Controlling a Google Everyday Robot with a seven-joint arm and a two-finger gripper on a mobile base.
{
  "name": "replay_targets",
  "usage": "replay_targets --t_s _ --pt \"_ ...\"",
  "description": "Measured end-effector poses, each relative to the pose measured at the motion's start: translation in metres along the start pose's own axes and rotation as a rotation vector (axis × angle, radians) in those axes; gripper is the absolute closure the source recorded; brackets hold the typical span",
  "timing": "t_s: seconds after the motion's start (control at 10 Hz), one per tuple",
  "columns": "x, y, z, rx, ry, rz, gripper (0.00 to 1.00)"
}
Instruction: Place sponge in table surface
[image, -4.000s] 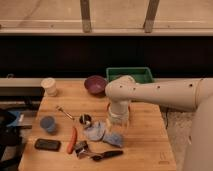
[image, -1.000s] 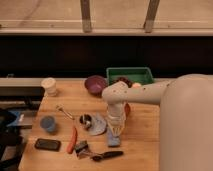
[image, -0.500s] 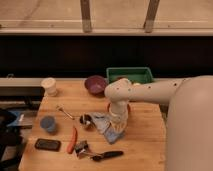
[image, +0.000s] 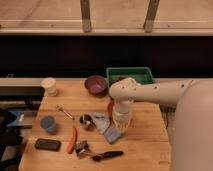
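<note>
Wooden table (image: 145, 142) seen from above and in front, w/ dark wall and a window ledge behind. White robot arm (image: 155, 92) reaching in from the right side of the view, wrist bent to point straight down over the table's ctr.

Gripper (image: 120, 128) a little above the table, just below the wrist, mostly hidden by it. Can't tell if open, closed or gripping anything.

Blue sponge (image: 112, 134) down at table level, below the gripper's lower left edge, not touching. Resting free, not held. Pale blue cloth (image: 100, 121) bunched just beside the sponge, up and to the left.

Small metal cup (image: 85, 120) next to the cloth on its left. Spoon (image: 64, 112) lying diagonally further left. Blue cup (image: 48, 124) near the left edge, black phone (image: 47, 145) in front of it. Slim orange-red item (image: 73, 140) btwn phone and cloth, type unclear. Black-handled tool (image: 106, 155) near the front edge, a small metal item just beside it on the left, too small to identify.

At the back: white cup (image: 49, 86) far left, purple bowl (image: 95, 84) toward ctr, green bin (image: 131, 75) beside the bowl on the right, partly behind the arm. Orange thing (image: 110, 107) peeking out at the wrist's left side, mostly hidden.
</note>
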Motion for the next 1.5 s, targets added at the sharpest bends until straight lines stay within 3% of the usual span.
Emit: replay_targets --t_s 0.2,0.4,0.6,1.5 --pt "0.005 -0.017 -0.003 -0.013 -0.011 0.057 0.57" --pt "0.006 -0.018 0.0 -0.028 -0.009 0.075 0.34" --pt "0.006 -0.019 0.003 -0.035 -0.005 0.083 0.21" --pt "-0.007 -0.013 0.015 -0.06 0.022 0.071 0.2"
